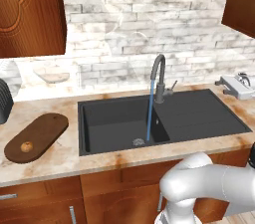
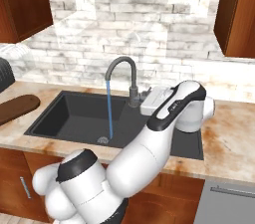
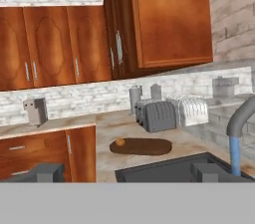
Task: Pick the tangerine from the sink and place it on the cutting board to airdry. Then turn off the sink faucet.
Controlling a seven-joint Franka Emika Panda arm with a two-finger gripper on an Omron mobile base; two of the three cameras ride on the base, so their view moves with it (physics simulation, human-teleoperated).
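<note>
Landmark: you can place everything against the sink (image 1: 199, 113), the black basin sunk in the mottled counter (image 1: 60, 156); its deep bowl is on the left, its flat draining side on the right.
Toaster: far left of the sink in the left base view you see a dark ribbed edge (image 1: 4, 101); in the hand view it reads as a grey toaster (image 3: 157, 115) standing behind the board.
Cutting board: you find the cutting board (image 1: 42, 131) on the counter left of the sink, apart from its rim, lying at an angle; in the right base view one rounded end (image 2: 17, 107) shows left of the basin.
Tangerine: the tangerine (image 1: 26, 146) sits on the board, at the end nearer the counter's front edge; in the hand view it rests on the board's left end (image 3: 119, 142).
Water: a thin blue stream (image 1: 149, 113) falls into the sink bowl and meets the round drain (image 1: 138, 142).
Sink faucet: the sink faucet (image 1: 158, 76) rises behind the sink, between bowl and draining side; its small lever (image 1: 172, 87) points right.
Gripper: your gripper (image 3: 124, 172) looks across the sink toward the board; both tips stand wide apart at the bottom of the hand view; nothing lies between them.
Arm: in the right base view your arm (image 2: 164, 118) crosses the sink's right side, near the faucet base.
</note>
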